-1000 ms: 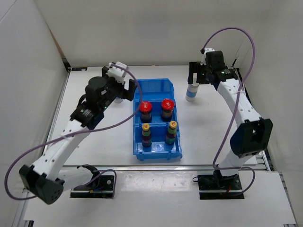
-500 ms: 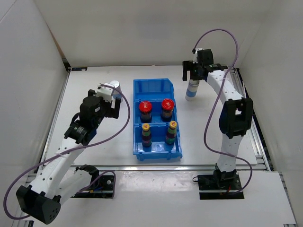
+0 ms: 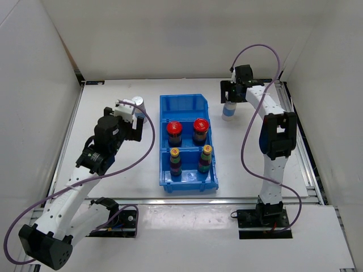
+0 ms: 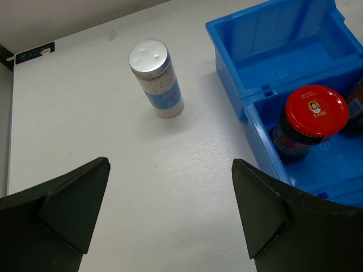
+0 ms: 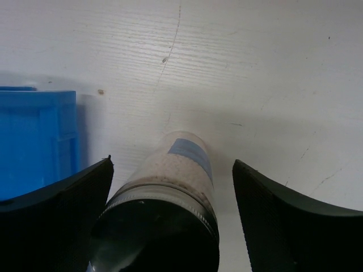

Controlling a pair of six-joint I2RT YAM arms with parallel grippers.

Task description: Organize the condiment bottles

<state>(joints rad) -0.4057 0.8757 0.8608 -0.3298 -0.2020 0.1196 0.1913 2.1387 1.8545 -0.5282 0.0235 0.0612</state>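
While the right white-blue bottle (image 3: 228,111) stands upright on the table (image 3: 249,153), just right of the blue bin (image 3: 165,170) at its far end, it's the one to grab. Right claw (image 5: 171,164) is wide, straddling it from above, not gripping yet. Bin-side finger looks closer to the bottle than the other one, so I'd centre first; otherwise closing could shove or tip it.

- Close on the body below the silver lid, not on the lid.
- Lift straight up until it clears the bin wall, then go left.
- Far compartment (image 3: 184,109) looks vacant, so that's my guess for the target.
- Set it down upright, to one side, leaving room for its twin.

Bin's middle compartment holds both red-capped jars (image 3: 174,130); near compartment holds both green-labelled bottles (image 3: 175,160).

Second white-blue bottle (image 4: 156,79) is upright on the table, left of the bin's far end. Left claw (image 4: 170,163) hangs wide on its near side, well short of it, holding nothing. Keep that arm clear during the drop.
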